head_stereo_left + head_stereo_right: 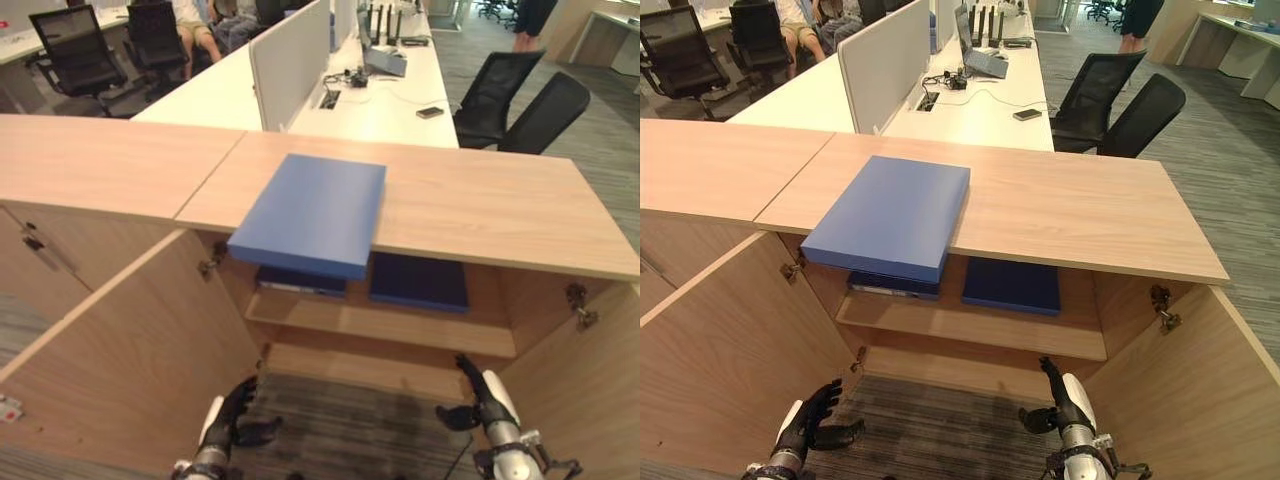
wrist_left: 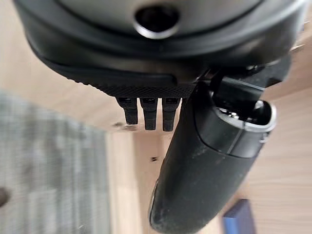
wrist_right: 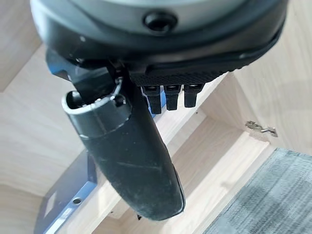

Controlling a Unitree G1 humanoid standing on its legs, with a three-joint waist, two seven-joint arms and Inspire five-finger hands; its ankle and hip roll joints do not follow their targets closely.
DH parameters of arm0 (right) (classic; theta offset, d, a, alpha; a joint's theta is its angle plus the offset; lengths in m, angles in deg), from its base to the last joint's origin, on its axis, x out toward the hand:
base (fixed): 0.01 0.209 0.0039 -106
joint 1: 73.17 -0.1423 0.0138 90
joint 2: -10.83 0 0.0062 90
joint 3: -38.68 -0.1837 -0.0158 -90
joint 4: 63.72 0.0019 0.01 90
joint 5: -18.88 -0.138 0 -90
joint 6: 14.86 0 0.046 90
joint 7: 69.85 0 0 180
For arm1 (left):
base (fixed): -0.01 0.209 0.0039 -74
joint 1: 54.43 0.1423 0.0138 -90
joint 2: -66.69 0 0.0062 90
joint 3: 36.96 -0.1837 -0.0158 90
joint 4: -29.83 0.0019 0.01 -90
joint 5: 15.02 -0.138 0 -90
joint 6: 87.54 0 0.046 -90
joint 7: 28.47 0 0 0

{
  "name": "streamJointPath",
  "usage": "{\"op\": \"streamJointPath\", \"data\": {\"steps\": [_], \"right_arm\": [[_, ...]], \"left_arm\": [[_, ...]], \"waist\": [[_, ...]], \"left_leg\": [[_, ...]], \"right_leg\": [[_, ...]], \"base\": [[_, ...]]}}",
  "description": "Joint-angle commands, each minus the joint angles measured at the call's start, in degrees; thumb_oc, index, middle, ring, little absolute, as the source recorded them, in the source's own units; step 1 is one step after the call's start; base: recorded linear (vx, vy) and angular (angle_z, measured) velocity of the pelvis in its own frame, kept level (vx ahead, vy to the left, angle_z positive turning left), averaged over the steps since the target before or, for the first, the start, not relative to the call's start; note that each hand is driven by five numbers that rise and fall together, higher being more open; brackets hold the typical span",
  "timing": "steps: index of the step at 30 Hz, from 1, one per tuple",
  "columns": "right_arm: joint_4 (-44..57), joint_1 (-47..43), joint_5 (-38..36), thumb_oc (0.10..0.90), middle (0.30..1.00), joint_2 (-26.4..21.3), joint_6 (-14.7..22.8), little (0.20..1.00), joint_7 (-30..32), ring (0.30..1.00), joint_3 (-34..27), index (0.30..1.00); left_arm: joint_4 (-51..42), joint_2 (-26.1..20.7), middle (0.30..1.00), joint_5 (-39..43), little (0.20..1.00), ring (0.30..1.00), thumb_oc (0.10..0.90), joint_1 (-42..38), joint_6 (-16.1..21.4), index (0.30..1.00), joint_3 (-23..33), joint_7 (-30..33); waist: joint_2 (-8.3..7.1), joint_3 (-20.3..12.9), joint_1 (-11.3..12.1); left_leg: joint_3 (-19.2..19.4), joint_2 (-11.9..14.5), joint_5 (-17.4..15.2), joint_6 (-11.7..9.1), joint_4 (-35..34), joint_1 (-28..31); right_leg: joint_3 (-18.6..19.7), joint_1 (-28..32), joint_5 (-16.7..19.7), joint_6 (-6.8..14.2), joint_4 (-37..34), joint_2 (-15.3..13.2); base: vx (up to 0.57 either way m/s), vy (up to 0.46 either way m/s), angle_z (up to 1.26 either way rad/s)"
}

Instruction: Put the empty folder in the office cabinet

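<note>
While one folder [image 1: 312, 213] tops the cabinet [image 1: 480, 200], two folders (darker) sit inside.

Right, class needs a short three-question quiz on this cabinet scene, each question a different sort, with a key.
1. True or false: the blue folder lies flat on the cabinet top, one end jutting past the front edge.
2. Multiple choice: how do the cabinet doors stand? A) both shut B) both open C) one open only
3. Short answer: what already lies on the upper shelf inside?

Key:
1. True.
2. B: the left door and right door are swung wide.
3. Two dark blue folders, side by side.

Both the left hand and right hand hang low before the opening, holding nothing.
</note>
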Motion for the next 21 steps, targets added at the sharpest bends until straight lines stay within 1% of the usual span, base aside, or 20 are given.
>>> {"op": "streamJointPath", "data": {"steps": [1,3,4,5,6,7,8,9,10,12,13,14,16,17,21], "right_arm": [[6.2,-3.4,3.9,0.800,0.900,-4.0,5.1,0.900,0.5,0.900,-0.3,0.900],[6.1,-3.4,3.4,0.800,0.900,-3.6,5.0,0.900,0.7,0.900,-0.4,0.900],[6.1,-3.3,3.4,0.800,0.900,-3.6,4.9,0.900,0.7,0.900,-0.4,0.900],[5.4,-3.1,2.8,0.800,0.900,-2.7,5.1,0.900,1.3,0.900,-0.5,0.900],[5.3,-3.1,2.8,0.800,0.900,-2.7,5.2,0.900,1.4,0.900,-0.5,0.900],[4.2,-3.4,2.5,0.800,0.900,-1.4,5.4,0.900,2.6,0.900,-0.5,0.900],[4.1,-3.3,2.5,0.800,0.900,-0.9,5.6,0.900,3.2,0.900,-0.4,0.900],[4.1,-3.3,2.5,0.800,0.900,-0.8,5.6,0.900,3.3,0.900,-0.4,0.900],[4.1,-3.0,2.3,0.800,0.900,-0.5,5.9,0.900,3.5,0.900,-0.5,0.900],[3.3,-2.3,1.1,0.800,0.900,0.7,6.2,0.900,4.2,0.900,-0.3,0.900],[3.2,-2.3,1.1,0.800,0.900,0.8,6.3,0.900,4.3,0.900,-0.2,0.900],[2.8,-2.0,1.0,0.800,0.900,1.2,6.3,0.900,4.4,0.900,0.2,0.900],[2.6,-1.9,0.9,0.800,0.900,1.2,6.2,0.900,4.4,0.900,0.3,0.900],[3.0,-1.6,0.5,0.800,0.900,1.4,6.1,0.900,4.4,0.900,0.3,0.900],[2.8,-1.9,-0.2,0.800,0.900,1.5,5.6,0.900,4.5,0.900,0.5,0.900]], "left_arm": [[-5.2,-3.2,0.900,-2.9,0.900,0.900,0.800,-2.9,6.0,0.900,2.7,2.6],[-7.8,-3.4,0.900,-7.7,0.900,0.900,0.800,-2.4,6.1,0.900,3.3,5.1],[-8.0,-3.3,0.900,-8.0,0.900,0.900,0.800,-2.3,6.0,0.900,3.3,5.3],[-11.3,-4.0,0.900,-15.7,0.900,0.900,0.800,-2.0,5.5,0.900,3.8,8.6],[-11.5,-3.9,0.900,-16.1,0.900,0.900,0.800,-1.8,5.3,0.900,3.8,8.8],[-15.5,-4.8,0.900,-25.5,0.900,0.900,0.800,-1.7,4.9,0.900,4.7,14.4],[-17.3,-4.9,0.900,-29.2,0.900,0.900,0.800,-1.4,4.6,0.900,5.1,17.2],[-17.4,-4.9,0.900,-29.4,0.900,0.900,0.800,-1.3,4.5,0.900,5.1,17.3],[-18.6,-5.3,0.900,-32.2,0.900,0.900,0.800,-1.1,4.1,0.900,5.5,19.3],[-23.7,-6.6,0.900,-42.0,0.900,0.900,0.800,0.2,2.1,0.900,7.2,26.2],[-23.9,-6.5,0.900,-42.4,0.900,0.900,0.800,0.4,2.0,0.900,7.2,26.5],[-26.3,-6.1,0.900,-44.4,0.900,0.900,0.800,1.0,1.5,0.900,8.2,28.5],[-27.6,-5.9,0.900,-44.8,0.900,0.900,0.800,1.7,1.5,0.900,8.7,28.9],[-29.2,-5.7,0.900,-46.0,0.900,0.900,0.800,2.3,1.0,0.900,9.6,30.1],[-32.7,-4.7,0.900,-44.6,0.900,0.900,0.800,3.3,1.7,0.900,11.1,31.2]], "waist": [[-0.28,0.3,2.2],[-0.30,0.2,2.2],[-0.32,0.3,2.2],[-0.34,0.2,2.4],[-0.38,0.2,2.4],[-0.47,0.2,2.6],[-0.64,0.3,2.7],[-0.66,0.1,2.7],[-0.66,0.1,2.7],[-0.81,0.0,3.1],[-0.87,0.0,3.1],[-0.90,0.0,3.4],[-0.95,0.0,3.4],[-1.07,-0.1,3.7],[-1.21,-0.2,4.1]], "left_leg": [[-0.8,0.8,-6.1,-1.1,-0.1,3.2],[-0.9,0.7,-6.2,-1.0,-0.1,3.4],[-0.9,0.7,-6.2,-1.0,-0.1,3.4],[-0.9,0.7,-6.4,-1.0,-0.1,3.5],[-0.9,0.7,-6.4,-1.0,-0.1,3.6],[-0.9,0.8,-6.4,-1.0,-0.1,3.5],[-0.9,0.6,-5.7,-1.0,-0.1,3.1],[-0.9,0.7,-6.3,-1.0,-0.1,3.4],[-0.9,0.8,-6.4,-1.1,-0.1,3.4],[-1.3,0.7,-6.7,-1.1,-0.1,3.4],[-1.3,0.7,-6.7,-1.1,-0.1,3.5],[-1.5,0.7,-6.8,-1.1,-0.1,3.6],[-1.6,0.7,-6.8,-1.0,-0.1,3.7],[-1.9,0.7,-6.8,-1.0,-0.1,3.7],[-2.1,0.8,-6.8,-1.0,-0.1,3.7]], "right_leg": [[-0.5,2.1,-5.5,3.5,4.2,-0.9],[-0.4,2.4,-5.5,3.5,4.1,-0.9],[-0.4,2.4,-5.5,3.5,4.0,-0.9],[-0.4,2.7,-5.4,3.4,3.6,-1.0],[-0.4,2.8,-5.3,3.4,3.5,-0.9],[-0.5,2.9,-5.2,3.5,3.0,-0.9],[-0.6,2.6,-4.6,3.4,3.1,-1.1],[-0.6,2.9,-5.1,3.5,2.9,-1.0],[-0.6,2.9,-5.2,3.5,2.8,-0.9],[-0.8,3.3,-5.3,3.4,2.7,-1.0],[-0.8,3.3,-5.3,3.4,2.7,-1.0],[-0.9,3.5,-5.4,3.4,2.7,-0.9],[-1.0,3.6,-5.5,3.3,2.8,-0.9],[-1.2,3.8,-5.6,3.3,2.7,-0.8],[-1.4,3.8,-5.8,3.1,2.7,-0.6]], "base": [[0.00,-0.001,-0.08],[0.00,0.003,-0.06],[0.00,0.000,0.00],[0.00,0.000,0.00],[0.00,0.000,0.00],[-0.04,-0.011,0.01],[0.00,0.000,0.00],[0.00,0.000,0.00],[0.05,-0.024,0.00],[0.01,-0.015,0.00],[0.03,-0.026,-0.01],[0.00,0.000,0.00],[0.00,0.000,0.00],[0.00,0.000,0.00],[0.00,-0.028,0.13]]}}
